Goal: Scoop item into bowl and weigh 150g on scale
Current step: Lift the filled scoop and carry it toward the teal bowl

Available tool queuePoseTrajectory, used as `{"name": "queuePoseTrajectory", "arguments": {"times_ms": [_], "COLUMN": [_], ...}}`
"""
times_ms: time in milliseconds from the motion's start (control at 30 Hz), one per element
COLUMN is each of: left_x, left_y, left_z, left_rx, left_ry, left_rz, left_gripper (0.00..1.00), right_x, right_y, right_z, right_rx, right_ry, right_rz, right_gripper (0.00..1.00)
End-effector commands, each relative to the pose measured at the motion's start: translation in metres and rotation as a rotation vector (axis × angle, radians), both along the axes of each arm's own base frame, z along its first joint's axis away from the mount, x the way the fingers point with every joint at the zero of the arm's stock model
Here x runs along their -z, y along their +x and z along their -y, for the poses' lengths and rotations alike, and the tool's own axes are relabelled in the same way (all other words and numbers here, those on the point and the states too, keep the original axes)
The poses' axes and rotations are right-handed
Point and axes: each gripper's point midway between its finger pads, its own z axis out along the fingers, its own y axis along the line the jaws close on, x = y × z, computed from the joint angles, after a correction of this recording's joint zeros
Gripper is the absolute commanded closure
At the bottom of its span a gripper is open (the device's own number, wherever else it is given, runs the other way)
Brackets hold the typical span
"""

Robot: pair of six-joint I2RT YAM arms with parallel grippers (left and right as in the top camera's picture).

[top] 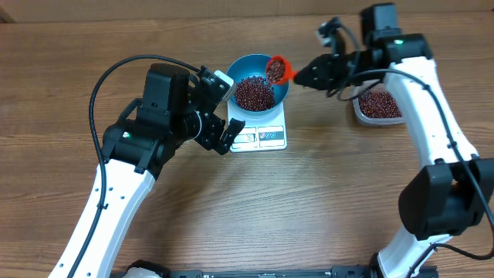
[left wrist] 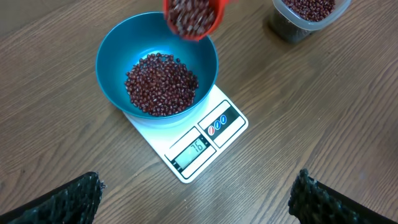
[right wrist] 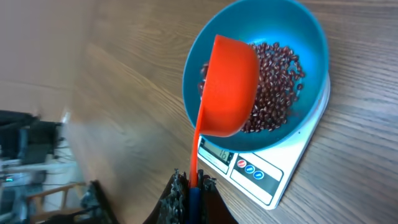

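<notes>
Pinching orange scoop point(right wrist: 227, 87) over bowl point(left wrist: 112, 68) on scale point(top: 266, 140), right claw point(right wrist: 191, 186), left claw point(top: 224, 108) gaping empty, tub point(left wrist: 292, 28) nearby

Brown wood-grain bench point(top: 324, 216) under even light. Grain runs left to right. Blurred dark shapes point(right wrist: 25, 149) lie beyond its edge.

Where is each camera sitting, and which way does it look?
Overhead: above the table, looking straight down; left arm and right arm show, left tool open, right tool shut on the orange scoop.
Left wrist: on the left arm, looking down past its own black fingertips at the blue bowl of beans on the scale.
Right wrist: on the right arm, looking along the scoop's handle into the bowl; its tool shows.
Shared: both wrist views show bowl, beans, scale, scoop.
</notes>
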Motion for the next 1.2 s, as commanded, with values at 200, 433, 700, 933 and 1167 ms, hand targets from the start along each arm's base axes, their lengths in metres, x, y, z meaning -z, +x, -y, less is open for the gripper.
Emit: {"name": "queuePoseTrajectory", "arguments": {"times_ms": [200, 433, 700, 933, 1167], "left_x": [-0.0101, -0.0101, -0.0101, -0.0101, -0.0101], "left_y": [-0.0013, -0.0013, -0.0013, -0.0013, -0.0013], "left_z": [0.0021, 0.0021, 0.0021, 0.0021, 0.0021], "left_rx": [0.025, 0.025, 0.025, 0.025, 0.025], "left_ry": [-0.006, -0.006, -0.006, -0.006, -0.006], "left_rz": [0.032, 0.032, 0.032, 0.032, 0.032], "left_gripper": [0.00, 0.00, 0.00, 0.00, 0.00], "right_x": [-0.0209, -0.0208, -0.0208, -0.0208, -0.0209], "right_y": [0.0039, 0.0039, 0.0039, 0.0039, 0.0038], "right_z": [-0.0029, -0.0029, -0.0029, -0.0029, -0.0030], "right_rx": [0.046, 0.046, 0.046, 0.046, 0.045], "right_ry": [-0.069, -0.069, -0.069, -0.069, -0.068], "right_rz": [0.072, 0.071, 0.071, 0.072, 0.071], "right_gripper": [0.96, 0.96, 0.96, 0.97, 0.96]}}
